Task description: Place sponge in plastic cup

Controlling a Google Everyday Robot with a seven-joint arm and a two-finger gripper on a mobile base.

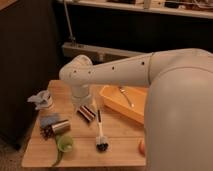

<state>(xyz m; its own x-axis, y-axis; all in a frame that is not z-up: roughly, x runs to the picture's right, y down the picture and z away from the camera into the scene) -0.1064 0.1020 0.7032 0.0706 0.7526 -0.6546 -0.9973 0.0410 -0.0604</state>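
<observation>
Hovering over the table — fingers (opening not discernible) near the striped block

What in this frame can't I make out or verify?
Camera view only.
- end effector, low over the table beside the tray: whether it holds anything cannot be told.
- tray: right end hidden behind the arm.
- orange object, table's front right: mostly hidden by the arm.
- bluish item beside the metal can: too small to confirm as the sponge.
</observation>
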